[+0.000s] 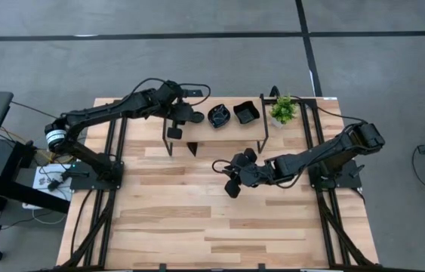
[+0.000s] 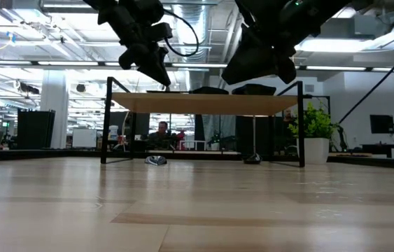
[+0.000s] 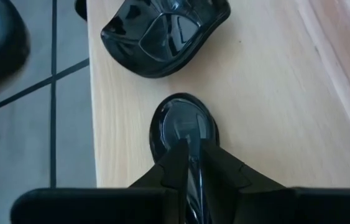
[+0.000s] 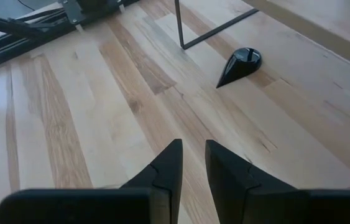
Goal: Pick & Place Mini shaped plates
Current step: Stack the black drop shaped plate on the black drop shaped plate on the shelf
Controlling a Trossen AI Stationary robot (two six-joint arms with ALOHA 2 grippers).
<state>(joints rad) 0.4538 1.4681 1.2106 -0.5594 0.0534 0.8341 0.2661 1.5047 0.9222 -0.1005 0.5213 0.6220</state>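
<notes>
Maple tabletop (image 1: 220, 227) lies broad and bare toward its near edge. On the raised shelf (image 3: 274, 93), the left gripper (image 3: 190, 163) pinches a small teardrop plate (image 3: 184, 124) near the shelf's edge, beside a larger black dish (image 3: 165, 34). Right gripper (image 4: 190, 163) hovers, fingers narrowly parted, holding nothing, another teardrop plate (image 4: 240, 65) well ahead.

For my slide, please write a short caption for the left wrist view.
Left tool setting a small oval black plate on the light wooden shelf, beside a larger black dish.
</notes>
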